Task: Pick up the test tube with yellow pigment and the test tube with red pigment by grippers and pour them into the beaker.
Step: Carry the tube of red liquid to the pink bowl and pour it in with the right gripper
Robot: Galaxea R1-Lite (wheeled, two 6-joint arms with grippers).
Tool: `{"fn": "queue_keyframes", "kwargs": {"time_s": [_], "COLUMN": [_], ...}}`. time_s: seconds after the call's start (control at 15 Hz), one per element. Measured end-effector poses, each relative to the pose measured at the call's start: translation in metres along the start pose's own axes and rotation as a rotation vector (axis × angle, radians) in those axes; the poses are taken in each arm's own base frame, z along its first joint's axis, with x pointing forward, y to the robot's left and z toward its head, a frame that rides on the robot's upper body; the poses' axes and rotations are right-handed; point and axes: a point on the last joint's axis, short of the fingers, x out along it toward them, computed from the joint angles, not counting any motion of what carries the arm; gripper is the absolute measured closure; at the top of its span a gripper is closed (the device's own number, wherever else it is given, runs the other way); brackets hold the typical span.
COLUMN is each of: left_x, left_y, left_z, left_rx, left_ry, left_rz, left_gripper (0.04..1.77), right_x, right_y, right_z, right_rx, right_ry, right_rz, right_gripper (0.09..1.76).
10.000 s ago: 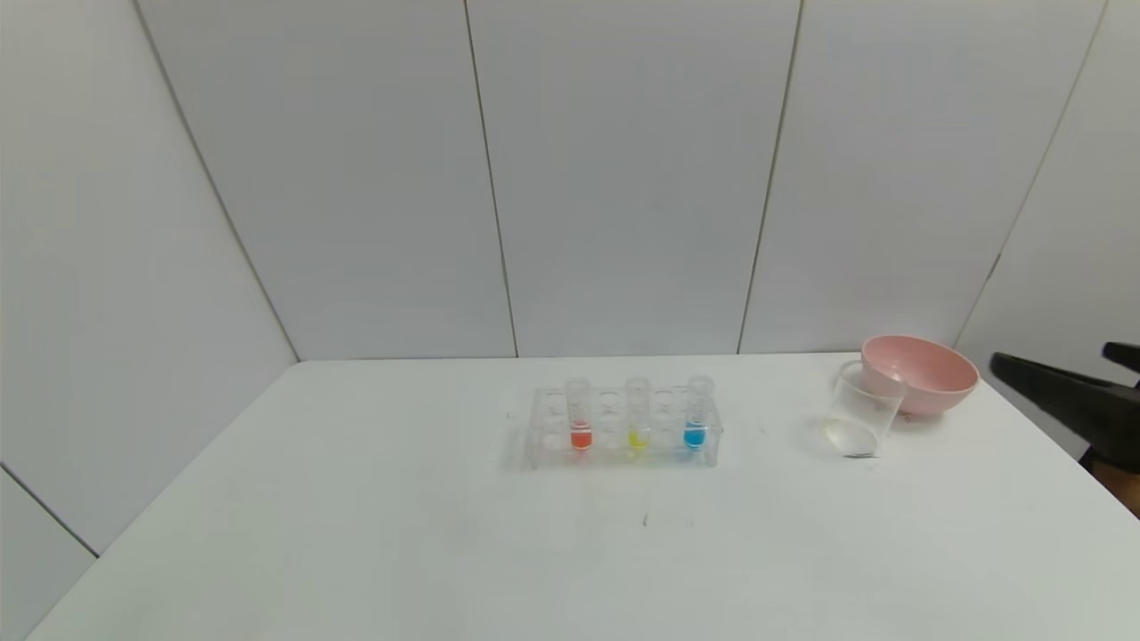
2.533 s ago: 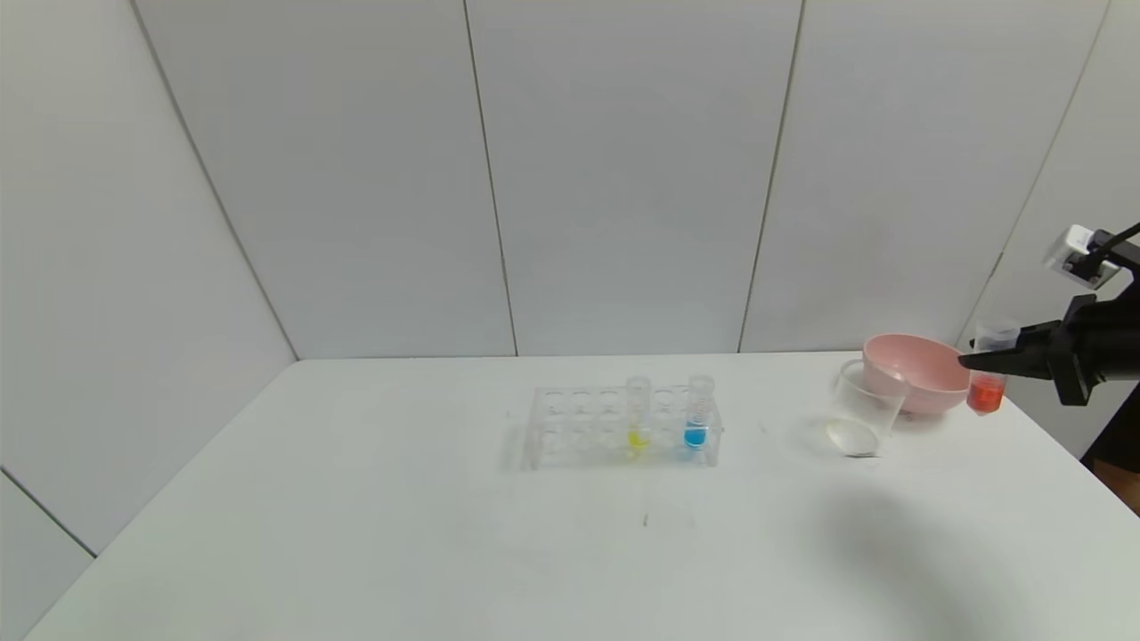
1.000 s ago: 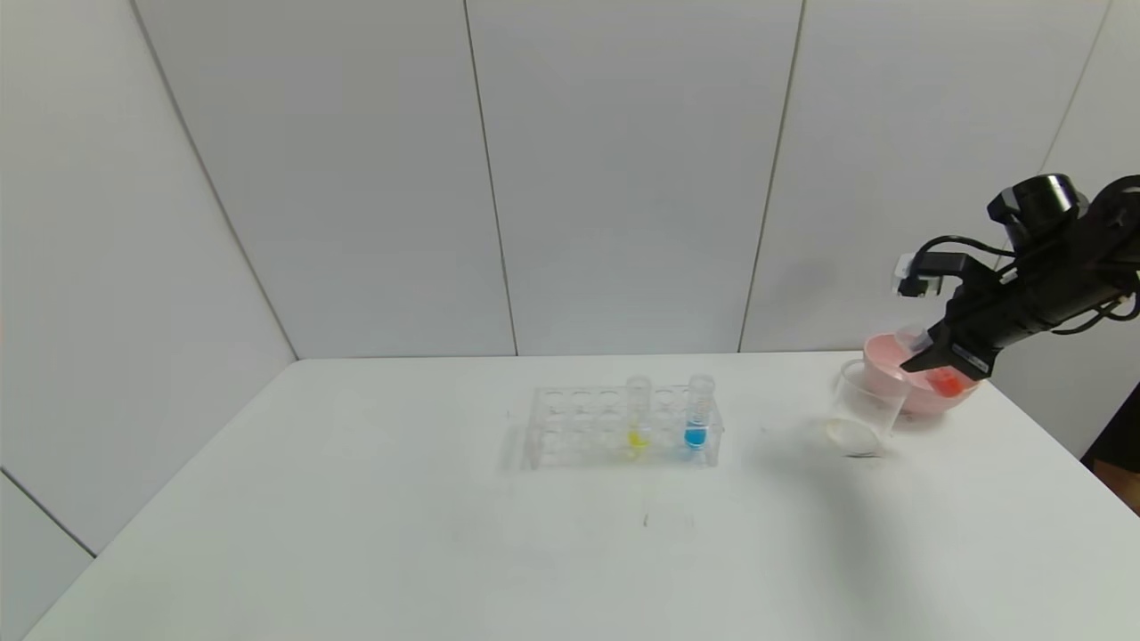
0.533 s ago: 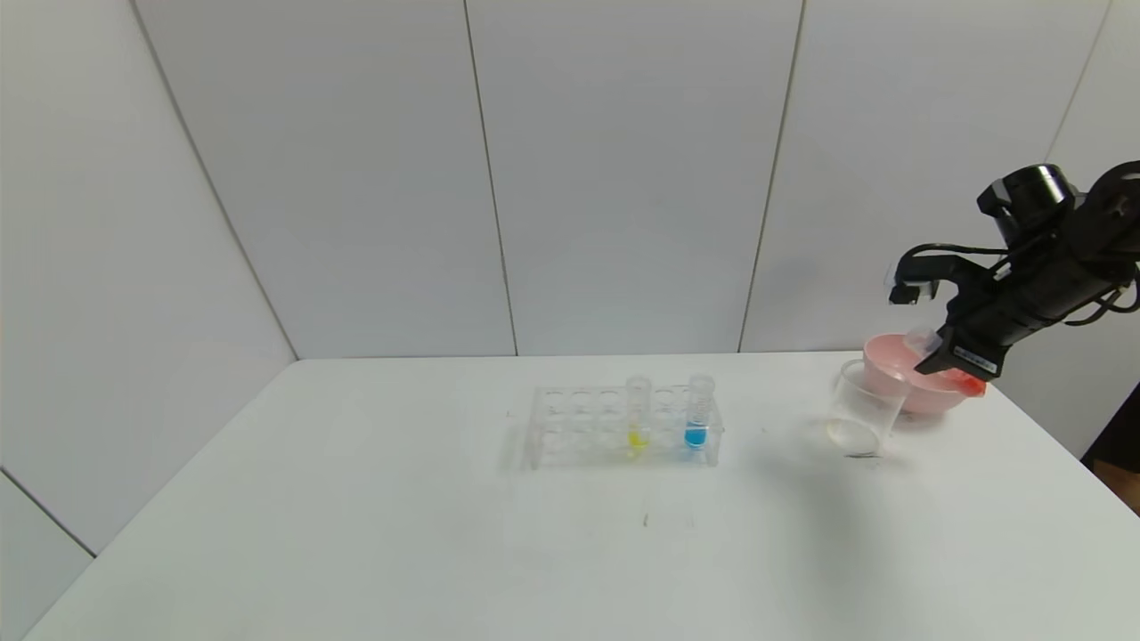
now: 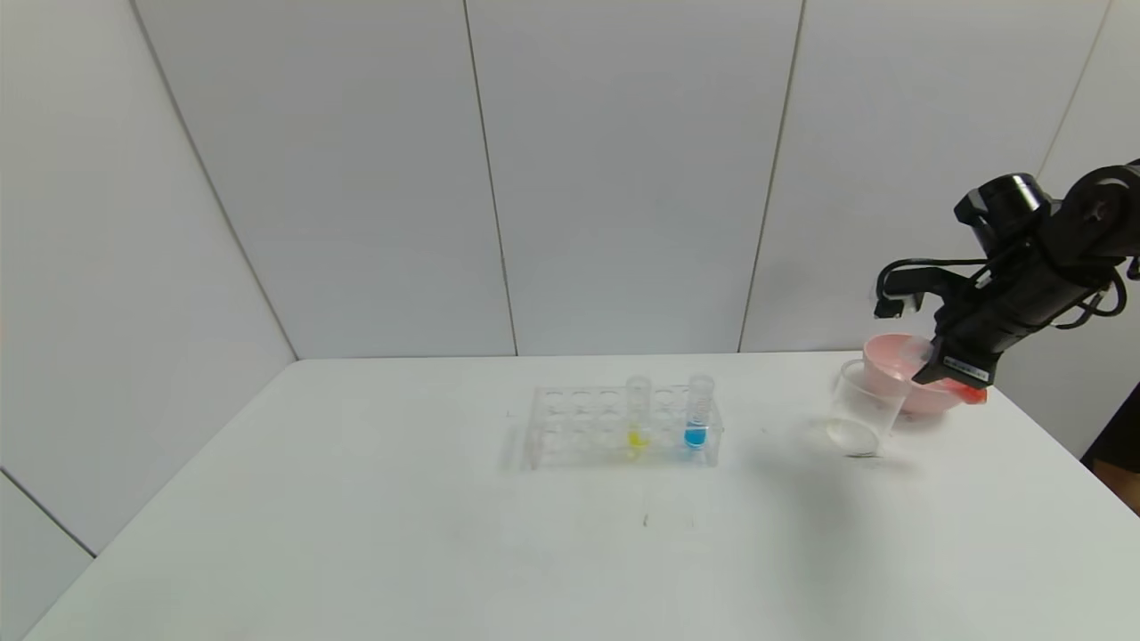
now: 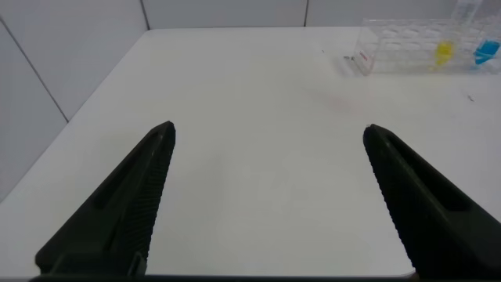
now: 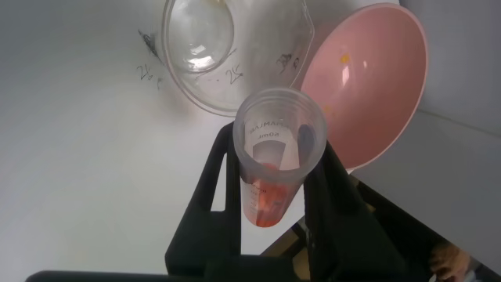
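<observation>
On the white table (image 5: 445,534), my right gripper (image 5: 951,369) clamps the test tube with red pigment (image 7: 275,153), tilted in front of the pink bowl (image 5: 891,354) just right of the beaker (image 5: 862,411), while my left gripper (image 6: 266,196) hangs spread apart

**Clear plastic, matt black and a pale smooth worktop**

The test tube with red pigment (image 7: 275,153) looks like clear, slightly frosted plastic with printed markings on its wall. The beaker (image 7: 227,47) is clear, colourless and glossy, with black print on its side. Beside it the bowl (image 7: 368,86) is smooth pink plastic with a soft sheen. The rack (image 5: 623,427) is transparent, glass-like plastic. The right gripper (image 7: 270,215) and left gripper (image 6: 266,196) are matt black; the left fingers (image 6: 129,196) carry fine ribbing. The worktop (image 5: 356,534) is white, smooth and matt, and the wall panels (image 5: 623,178) behind are plain, matt grey-white.
</observation>
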Motion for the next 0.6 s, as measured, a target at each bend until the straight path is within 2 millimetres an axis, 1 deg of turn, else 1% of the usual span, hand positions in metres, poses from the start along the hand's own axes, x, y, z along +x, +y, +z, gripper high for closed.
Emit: {"fn": "queue_keyframes", "kwargs": {"time_s": [0.27, 0.47, 0.6], "left_x": [0.0000, 0.0000, 0.0000], "left_y": [0.0000, 0.0000, 0.0000], "left_z": [0.0000, 0.0000, 0.0000], "left_rx": [0.000, 0.000, 0.000], "left_ry": [0.000, 0.000, 0.000], "left_rz": [0.000, 0.000, 0.000], "left_gripper": [0.09, 0.09, 0.09], "right_x": [0.0076, 0.0096, 0.0098], "right_y": [0.0032, 0.0047, 0.0054], "right_z": [0.0056, 0.0070, 0.0084], "right_rx": [-0.007, -0.015, -0.018], "right_ry": [0.019, 0.090, 0.098], "right_rz": [-0.002, -0.039, -0.045], "right_gripper": [1.33, 1.33, 1.33]}}
